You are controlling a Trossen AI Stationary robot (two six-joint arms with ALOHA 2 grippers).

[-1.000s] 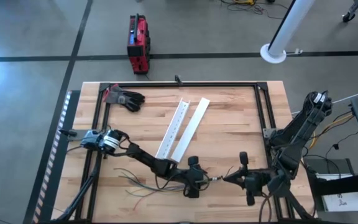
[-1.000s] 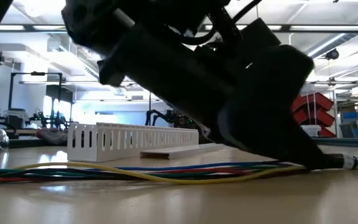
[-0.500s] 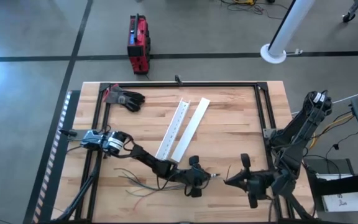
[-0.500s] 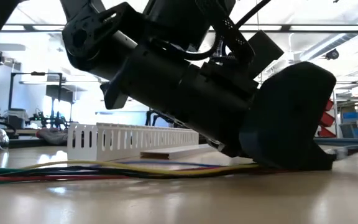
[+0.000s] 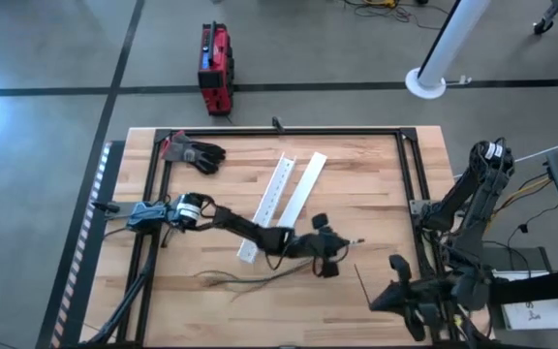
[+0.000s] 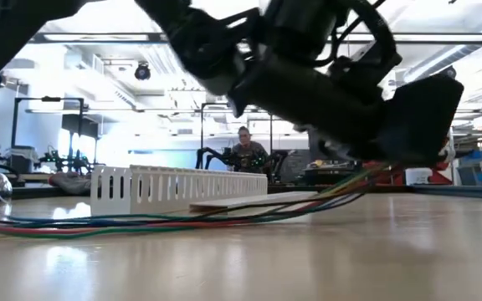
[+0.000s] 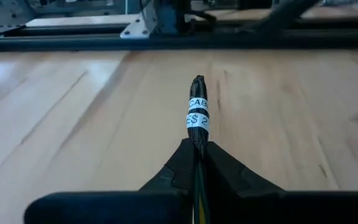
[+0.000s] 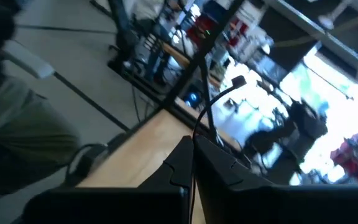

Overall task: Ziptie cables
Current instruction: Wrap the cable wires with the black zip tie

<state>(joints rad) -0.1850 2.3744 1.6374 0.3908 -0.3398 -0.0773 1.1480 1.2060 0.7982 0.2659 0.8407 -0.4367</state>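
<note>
Left gripper (image 5: 342, 242) at table centre, jaws clamped on the labelled end of the cables (image 5: 260, 279); bundle lifted there, rest trailing left along the near table (image 5: 376, 184). Probably held up so a tie can pass round. Right gripper (image 5: 374, 299) near the right edge, pinched shut on a thin black ziptie (image 5: 360, 278). White slotted strips (image 5: 284, 199) farther back, nothing in them. No other containers noted.
</note>
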